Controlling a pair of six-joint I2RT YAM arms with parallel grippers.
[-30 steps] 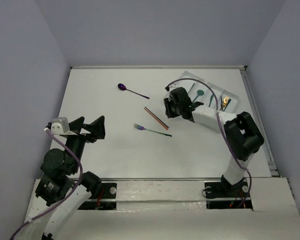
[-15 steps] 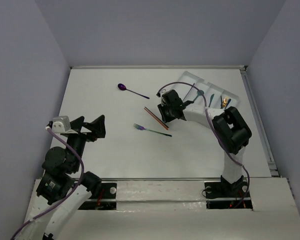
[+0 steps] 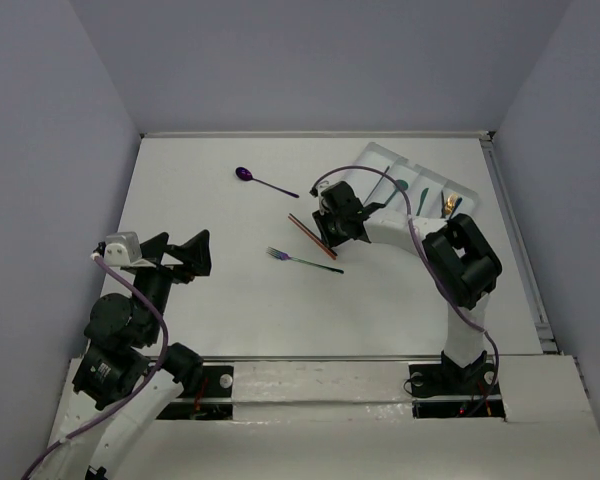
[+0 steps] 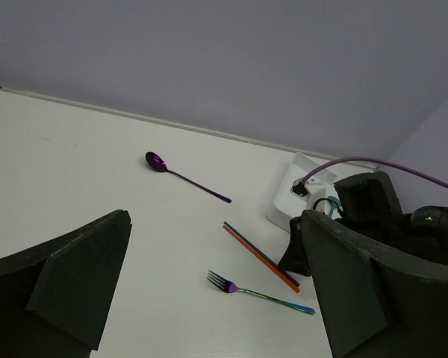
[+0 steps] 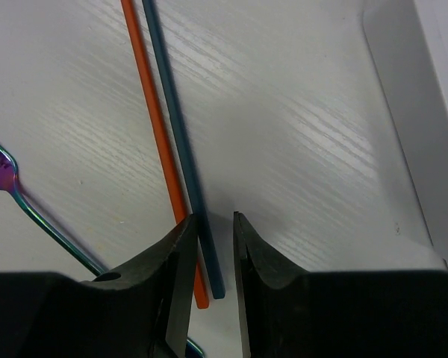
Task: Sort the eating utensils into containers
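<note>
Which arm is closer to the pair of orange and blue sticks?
Right. The right gripper is directly over one end of the sticks; the left gripper is well away, near the table's left edge.

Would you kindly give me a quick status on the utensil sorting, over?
Left gripper open, empty. Right gripper open, low over ends of teal stick and orange stick. Fork lies close; nothing blocking.
</note>
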